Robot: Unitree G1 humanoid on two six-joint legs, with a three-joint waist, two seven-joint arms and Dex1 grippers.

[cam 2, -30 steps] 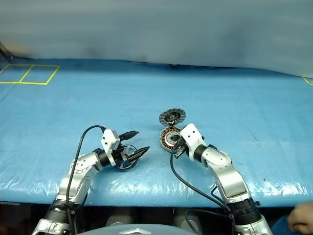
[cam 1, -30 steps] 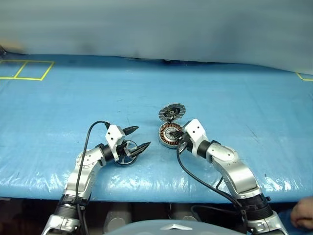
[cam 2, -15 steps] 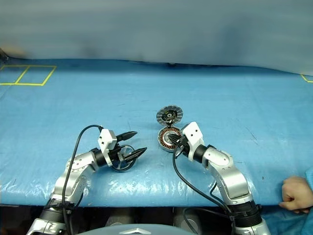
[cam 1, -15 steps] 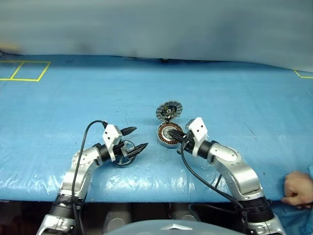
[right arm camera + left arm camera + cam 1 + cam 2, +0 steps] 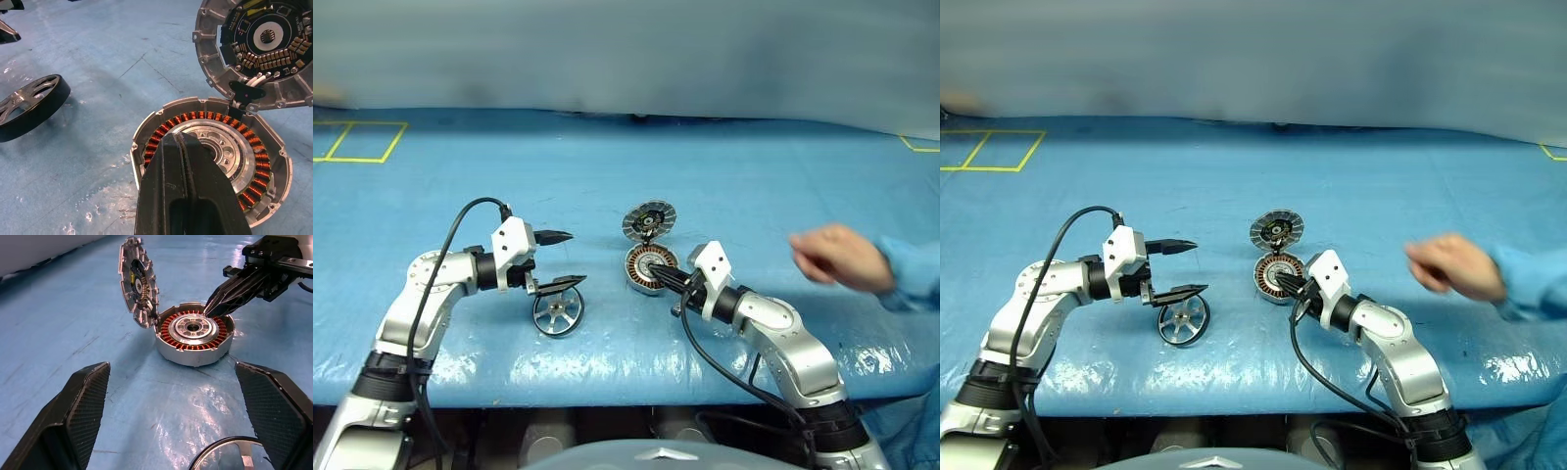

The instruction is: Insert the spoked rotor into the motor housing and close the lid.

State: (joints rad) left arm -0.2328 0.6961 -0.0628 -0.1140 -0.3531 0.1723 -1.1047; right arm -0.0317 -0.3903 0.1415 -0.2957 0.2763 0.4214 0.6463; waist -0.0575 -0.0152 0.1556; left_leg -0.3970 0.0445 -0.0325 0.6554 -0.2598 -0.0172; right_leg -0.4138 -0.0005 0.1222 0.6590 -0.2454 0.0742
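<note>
Head view: blue-covered counter (image 5: 607, 176); motor housing (image 5: 651, 268) near centre, copper coils showing, lid (image 5: 649, 220) hinged open and standing at its twelve o'clock. Spoked rotor (image 5: 557, 311) lies flat on the counter at the housing's eight o'clock, well apart. Left gripper (image 5: 560, 259) hangs above the rotor, jaws spread wide, holding nothing. Right gripper (image 5: 663, 275) pinched shut, tip over the housing's central hub. A person's hand (image 5: 827, 257) hovers at the housing's three o'clock. Left wrist view: two wide-set fingers (image 5: 78, 406) frame the housing (image 5: 193, 340); rotor rim (image 5: 230, 455) just below. Right wrist view: closed fingers (image 5: 183, 196) over the coils (image 5: 254, 181); lid's inner face (image 5: 264, 44) shows components.
</note>
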